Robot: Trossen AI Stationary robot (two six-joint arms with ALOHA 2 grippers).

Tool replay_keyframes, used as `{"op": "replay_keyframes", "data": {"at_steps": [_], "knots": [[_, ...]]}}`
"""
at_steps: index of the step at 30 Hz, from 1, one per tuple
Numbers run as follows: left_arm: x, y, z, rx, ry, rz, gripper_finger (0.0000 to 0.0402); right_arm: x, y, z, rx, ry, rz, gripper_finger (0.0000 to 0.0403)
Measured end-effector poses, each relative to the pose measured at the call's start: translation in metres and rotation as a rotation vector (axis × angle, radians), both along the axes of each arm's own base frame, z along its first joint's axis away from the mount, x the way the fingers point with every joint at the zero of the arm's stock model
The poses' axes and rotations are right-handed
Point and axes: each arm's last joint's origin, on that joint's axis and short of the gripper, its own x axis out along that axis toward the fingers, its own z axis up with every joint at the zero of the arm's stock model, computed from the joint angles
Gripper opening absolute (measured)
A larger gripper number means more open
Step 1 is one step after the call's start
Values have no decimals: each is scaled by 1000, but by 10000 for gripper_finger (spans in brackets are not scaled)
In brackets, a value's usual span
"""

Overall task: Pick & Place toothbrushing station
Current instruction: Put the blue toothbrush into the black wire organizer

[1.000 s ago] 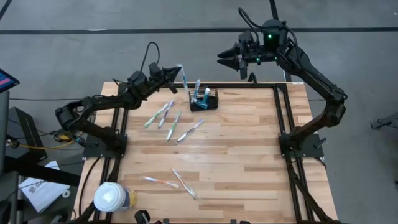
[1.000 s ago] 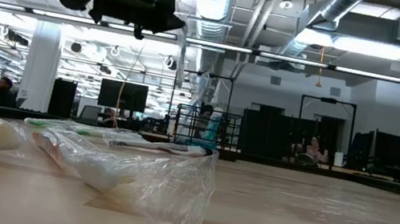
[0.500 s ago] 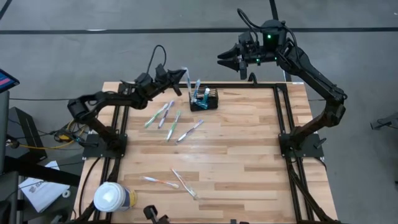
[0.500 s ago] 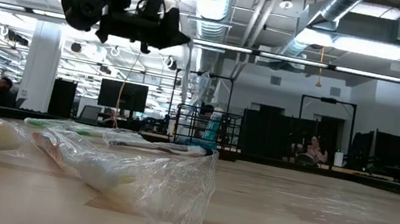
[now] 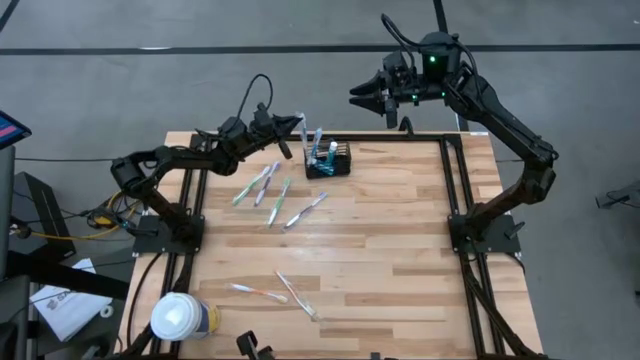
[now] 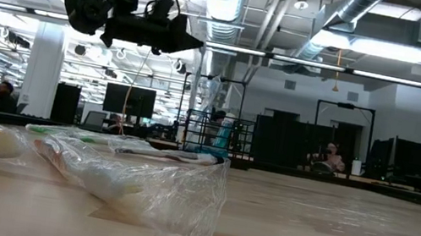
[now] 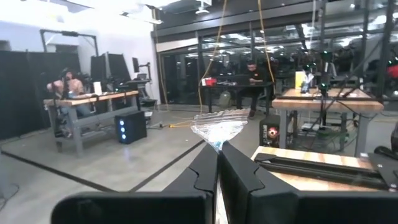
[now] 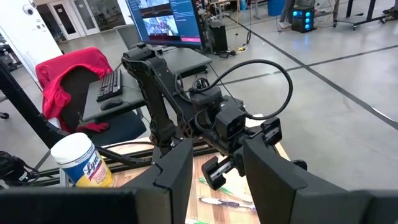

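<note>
Toothbrushing station (image 5: 329, 160): a small black wire-mesh basket near the far edge of the wooden desk (image 5: 380, 240), with a few upright white and blue-green items standing in it. Left hand (image 5: 291, 137), raised just beside the basket, is clenched on a wrapped toothbrush (image 5: 304, 126), whose clear wrapper fans out past the fingertips in the left wrist view. Right hand (image 5: 360, 95) hangs beyond the desk's far edge, fingers (image 8: 177, 171) parted, grasping nothing. Four loose toothbrushes (image 5: 280, 198) lie in a cluster near the basket; two more (image 5: 275, 292) lie near the front edge. One white-lidded wipes canister (image 5: 180, 318) stands at the front left corner. In the low view, blurred wrappers (image 6: 140, 179) fill the foreground, and the basket's contents cannot be counted exactly.
</note>
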Motion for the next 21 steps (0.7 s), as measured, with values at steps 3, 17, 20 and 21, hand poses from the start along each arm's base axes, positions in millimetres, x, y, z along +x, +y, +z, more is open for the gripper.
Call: {"op": "replay_keyframes", "data": {"at_steps": [3,17,20,21], "knots": [[1,-1,0,25,14,-4,1,0,0,0,0,0,4,133],[3,-4,-20,9,91,-60,1,1,4,-6,-7,55,27,133],[9,-3,-36,-30,131,-71,1,2,7,-7,-30,61,45,133],[11,-3,-41,-38,142,-75,1,3,8,-7,-32,62,50,133]]}}
